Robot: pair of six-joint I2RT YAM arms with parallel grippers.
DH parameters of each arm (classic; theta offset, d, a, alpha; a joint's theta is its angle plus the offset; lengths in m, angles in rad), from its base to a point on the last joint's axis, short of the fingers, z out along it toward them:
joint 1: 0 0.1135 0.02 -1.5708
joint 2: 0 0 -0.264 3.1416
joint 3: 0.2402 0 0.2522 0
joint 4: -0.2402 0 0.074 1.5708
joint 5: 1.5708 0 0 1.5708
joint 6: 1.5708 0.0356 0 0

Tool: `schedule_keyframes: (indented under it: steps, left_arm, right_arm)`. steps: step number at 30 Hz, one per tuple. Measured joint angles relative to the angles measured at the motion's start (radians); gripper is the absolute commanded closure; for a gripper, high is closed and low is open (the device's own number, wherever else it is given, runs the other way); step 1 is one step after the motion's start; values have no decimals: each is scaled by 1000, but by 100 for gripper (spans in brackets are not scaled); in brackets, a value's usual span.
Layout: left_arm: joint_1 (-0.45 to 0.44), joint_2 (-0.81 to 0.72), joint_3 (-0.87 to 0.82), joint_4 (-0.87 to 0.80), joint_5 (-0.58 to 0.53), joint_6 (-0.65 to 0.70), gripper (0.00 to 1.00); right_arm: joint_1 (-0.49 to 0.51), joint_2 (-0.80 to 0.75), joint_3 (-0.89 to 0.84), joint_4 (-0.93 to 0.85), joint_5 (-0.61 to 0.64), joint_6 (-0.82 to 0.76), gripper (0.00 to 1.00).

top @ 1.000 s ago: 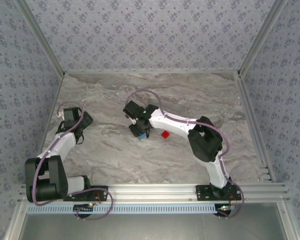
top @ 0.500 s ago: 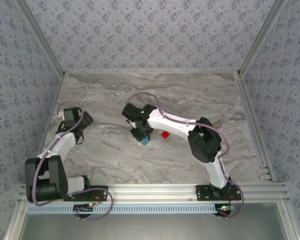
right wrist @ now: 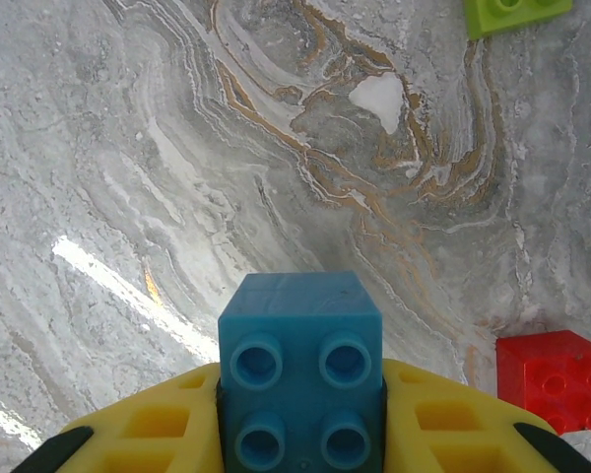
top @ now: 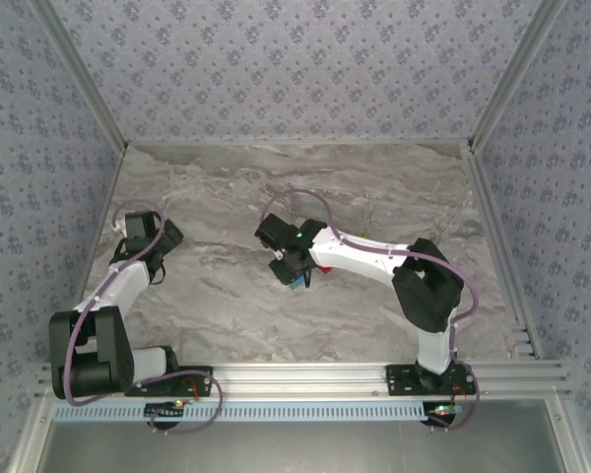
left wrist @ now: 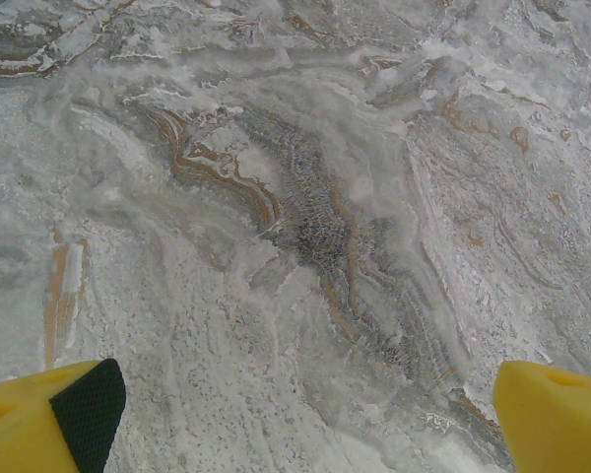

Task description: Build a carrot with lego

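Right fingers (right wrist: 138, 434) are clamping a blue brick (right wrist: 300, 374) by its sides, studs facing the wrist camera, probably leaving its underside free for pressing onto another piece. They are carrying it over the table (right wrist: 177, 148), where a red brick (right wrist: 559, 379) is lying near on its right and a lime-green brick (right wrist: 512, 12) farther off, both loose, so the carrot looks unbuilt. Meanwhile the left fingers (left wrist: 557, 414) are gaping wide over bare marble, holding nothing, well apart from the work.

left tool (left wrist: 305, 419) splayed; right tool (right wrist: 300, 448) clamping blue brick (right wrist: 299, 335)
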Motion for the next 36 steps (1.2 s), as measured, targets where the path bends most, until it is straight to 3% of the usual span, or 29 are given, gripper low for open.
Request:
schedule_keyframes:
  steps: [10, 19, 29, 36]
  left_arm:
    - [0, 0, 0, 0, 0, 0, 2]
    - [0, 0, 0, 0, 0, 0, 3]
    - [0, 0, 0, 0, 0, 0, 3]
    - [0, 0, 0, 0, 0, 0, 3]
  right_arm:
    - [0, -12, -32, 51, 0, 11, 56]
    - [-7, -33, -40, 56, -5, 13, 30]
    - [-61, -223, -42, 35, 8, -7, 26]
    - [-233, -340, -174, 41, 7, -29, 26]
